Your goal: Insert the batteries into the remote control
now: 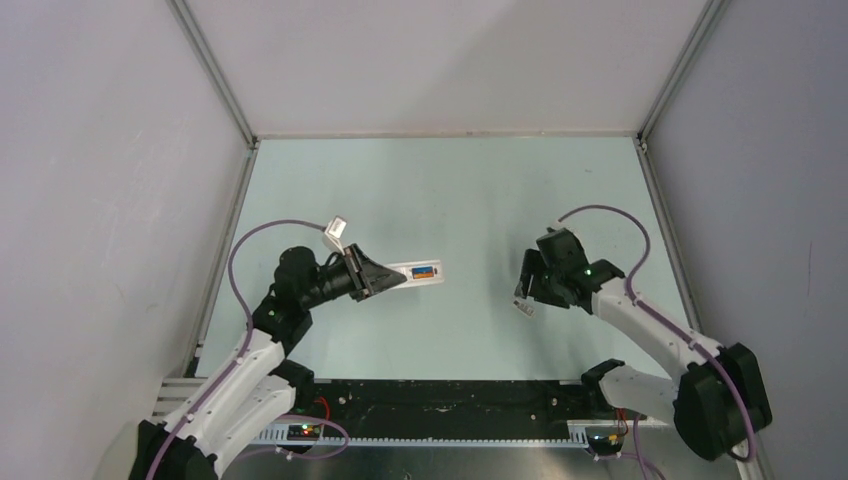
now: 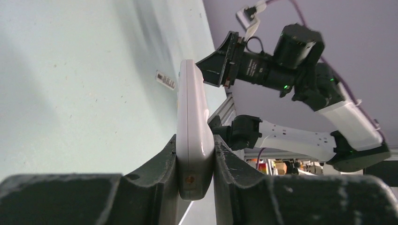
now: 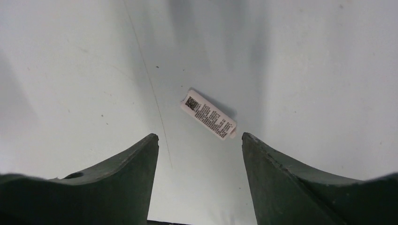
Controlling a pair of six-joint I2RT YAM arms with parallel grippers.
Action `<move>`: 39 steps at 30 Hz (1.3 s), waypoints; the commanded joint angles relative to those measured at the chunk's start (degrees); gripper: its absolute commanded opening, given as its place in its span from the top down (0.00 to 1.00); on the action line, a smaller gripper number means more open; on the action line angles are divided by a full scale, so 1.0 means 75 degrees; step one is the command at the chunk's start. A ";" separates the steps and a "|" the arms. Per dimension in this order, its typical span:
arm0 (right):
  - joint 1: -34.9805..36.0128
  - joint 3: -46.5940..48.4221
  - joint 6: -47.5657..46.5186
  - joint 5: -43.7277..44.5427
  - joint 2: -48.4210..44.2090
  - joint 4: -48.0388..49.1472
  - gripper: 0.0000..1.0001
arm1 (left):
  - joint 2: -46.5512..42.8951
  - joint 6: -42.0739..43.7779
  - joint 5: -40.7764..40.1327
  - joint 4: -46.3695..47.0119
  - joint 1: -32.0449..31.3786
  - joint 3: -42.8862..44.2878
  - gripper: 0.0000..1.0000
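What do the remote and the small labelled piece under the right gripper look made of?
Remote control: smooth, glossy white plastic, going by its sheen and rounded moulded edge. Labelled piece: probably thin white plastic bearing a printed sticker.

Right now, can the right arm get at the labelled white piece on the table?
Probably yes. The right gripper hangs open with the piece just ahead of its fingers, alone on the table, nothing between. It seems to lie flat, so pinching it may be fiddly.
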 commanded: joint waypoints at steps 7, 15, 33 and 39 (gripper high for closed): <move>0.0553 0.1754 -0.2996 -0.0562 0.1831 -0.1042 0.29 | 0.0348 0.0934 0.0305 -0.1082 0.0133 0.0697 1.00; 0.0389 0.2276 -0.3198 -0.0736 0.3087 -0.1606 0.29 | 0.0432 0.0989 0.0345 -0.1201 0.0164 0.0764 1.00; 0.0101 0.2605 -0.3517 -0.1305 0.4644 -0.1619 0.33 | 0.0439 0.1121 0.0492 -0.1334 0.0275 0.0827 1.00; 0.0212 0.2606 -0.3464 -0.1361 0.4890 -0.1585 0.47 | 0.0485 0.1143 0.0534 -0.1342 0.0316 0.0870 1.00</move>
